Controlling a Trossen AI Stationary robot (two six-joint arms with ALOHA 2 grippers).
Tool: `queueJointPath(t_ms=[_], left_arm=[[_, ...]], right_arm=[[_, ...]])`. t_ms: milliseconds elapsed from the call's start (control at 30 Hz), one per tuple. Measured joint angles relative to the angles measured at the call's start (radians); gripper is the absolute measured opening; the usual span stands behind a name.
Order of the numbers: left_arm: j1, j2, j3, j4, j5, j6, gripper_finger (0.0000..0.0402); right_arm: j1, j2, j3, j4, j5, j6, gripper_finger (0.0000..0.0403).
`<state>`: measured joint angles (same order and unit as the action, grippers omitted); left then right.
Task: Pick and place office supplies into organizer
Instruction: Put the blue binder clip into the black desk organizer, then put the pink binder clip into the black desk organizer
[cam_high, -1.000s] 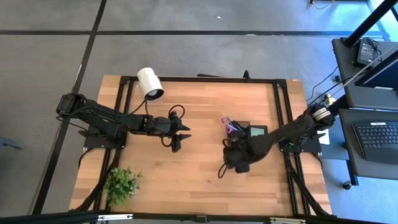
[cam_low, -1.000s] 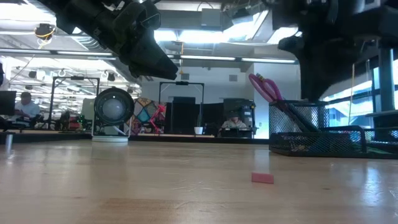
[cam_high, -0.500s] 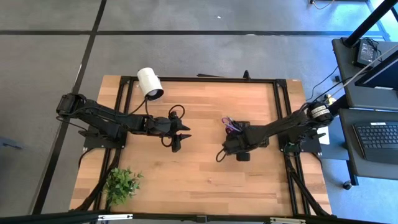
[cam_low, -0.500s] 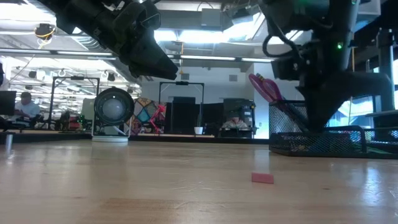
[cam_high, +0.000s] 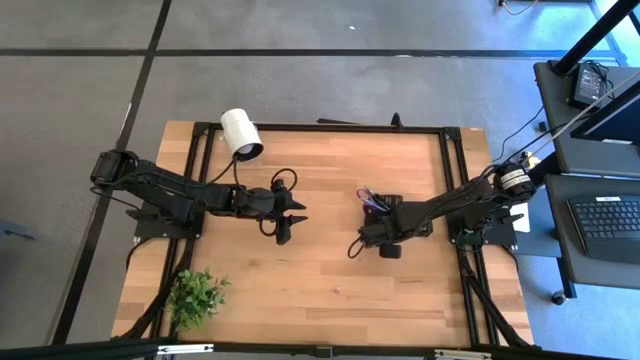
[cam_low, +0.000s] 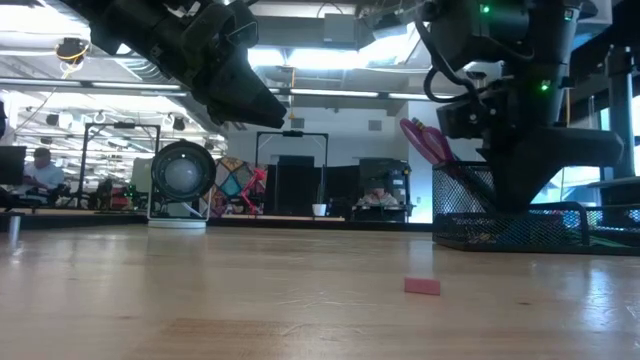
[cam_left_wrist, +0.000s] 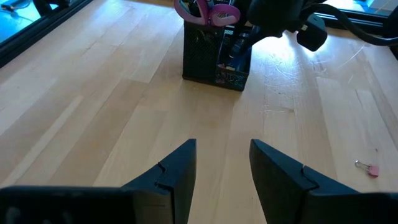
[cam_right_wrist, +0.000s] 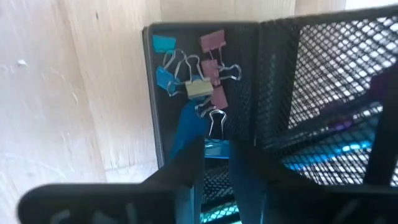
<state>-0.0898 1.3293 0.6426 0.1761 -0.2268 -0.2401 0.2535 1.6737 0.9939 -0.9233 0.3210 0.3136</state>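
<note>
Our right hand (cam_right_wrist: 214, 168) hangs over the black mesh organizer's (cam_high: 400, 212) low tray, fingers nearly together, pinching a blue binder clip (cam_right_wrist: 189, 124) just above a heap of blue, pink and cream clips (cam_right_wrist: 199, 87). Purple-handled scissors (cam_low: 425, 140) stand in the taller cup beside it. Our left hand (cam_left_wrist: 221, 165) hovers mid-table, released and empty, with bare wood all around. One pink clip (cam_left_wrist: 371, 170) lies alone on the table (cam_high: 320, 290), well apart from the organizer.
</note>
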Motion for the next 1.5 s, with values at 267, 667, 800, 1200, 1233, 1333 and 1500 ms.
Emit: queueJointPath(t_ms=[267, 667, 800, 1200, 1233, 1333, 1500], left_arm=[[0.0, 0.0, 0.0, 0.0, 0.0, 0.0, 0.0143], [0.0, 0.0, 0.0, 0.0, 0.0, 0.0, 0.0143], [0.0, 0.0, 0.0, 0.0, 0.0, 0.0, 0.0143], [0.0, 0.0, 0.0, 0.0, 0.0, 0.034, 0.0143], [0.0, 0.0, 0.0, 0.0, 0.0, 0.034, 0.0143], [0.0, 0.0, 0.0, -0.001, 0.0, 0.034, 0.0143], [0.0, 0.0, 0.0, -0.002, 0.0, 0.034, 0.0143]], right_arm=[[0.0, 0.0, 0.0, 0.035, 0.0, -0.005, 0.0121], [0.003, 0.0, 0.087, -0.013, -0.036, -0.027, 0.0185], [0.011, 0.0, 0.193, -0.003, -0.05, -0.062, 0.0186], [0.126, 0.009, 0.303, 0.507, -0.167, -0.51, 0.0186], [0.134, 0.015, 0.303, 0.518, -0.168, -0.531, 0.0186], [0.152, 0.044, 0.303, 0.532, -0.175, -0.575, 0.0186], [0.178, 0.114, 0.302, 0.577, -0.253, -0.659, 0.0186]])
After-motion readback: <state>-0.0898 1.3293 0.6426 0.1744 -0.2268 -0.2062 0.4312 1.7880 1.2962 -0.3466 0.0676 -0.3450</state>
